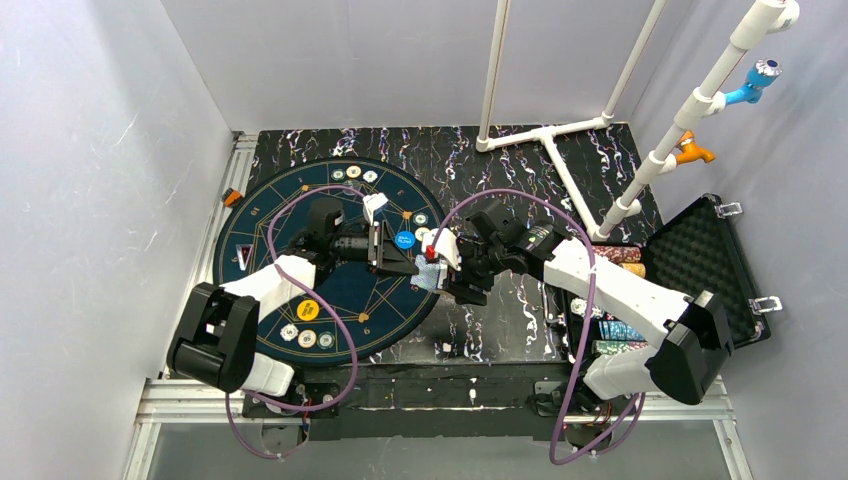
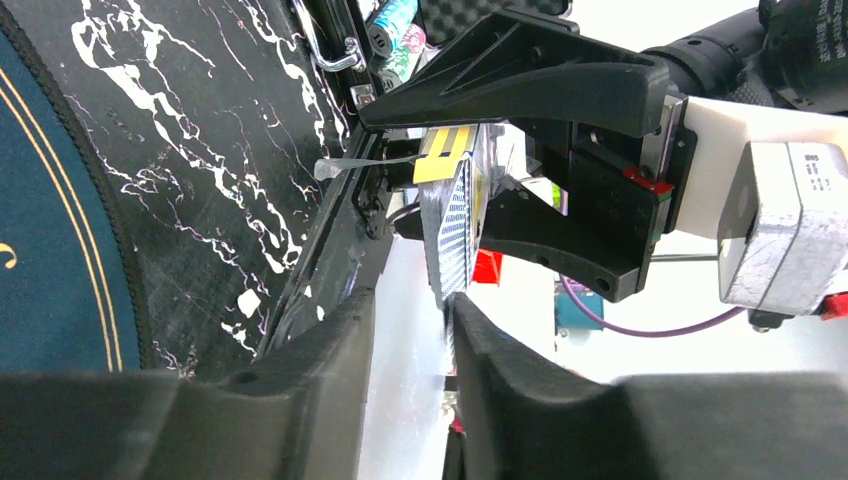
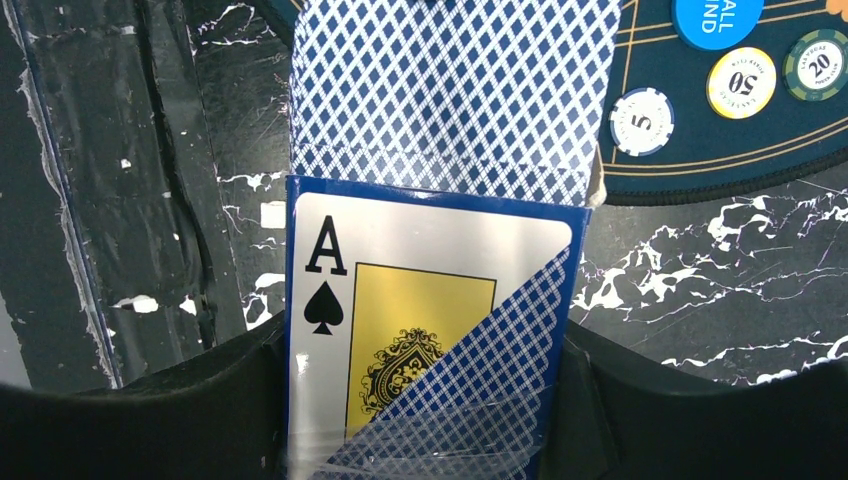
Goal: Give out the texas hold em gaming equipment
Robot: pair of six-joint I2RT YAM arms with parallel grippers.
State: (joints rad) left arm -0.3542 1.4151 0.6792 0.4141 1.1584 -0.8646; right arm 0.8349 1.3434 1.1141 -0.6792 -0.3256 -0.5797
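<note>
My right gripper (image 1: 447, 268) (image 3: 430, 345) is shut on a card box (image 3: 400, 330) with an ace of spades on its face. Playing cards (image 3: 450, 90) with blue patterned backs stick out of its open top. In the left wrist view the deck (image 2: 455, 225) stands edge-on between the right gripper's black fingers (image 2: 520, 70). My left gripper (image 1: 418, 260) (image 2: 410, 315) faces the deck with its jaws a little apart, and a card edge lies against one finger (image 2: 520, 380). Poker chips (image 3: 641, 121) and a blue button (image 1: 404, 240) lie on the mat close by.
The round dark-blue mat (image 1: 345, 290) carries chips at its far edge (image 1: 353, 173) and near edge (image 1: 307, 338), plus a yellow button (image 1: 307, 309). The open black case (image 1: 712, 250) with chip rows (image 1: 620, 330) sits at the right. A white pipe frame (image 1: 545, 130) stands behind.
</note>
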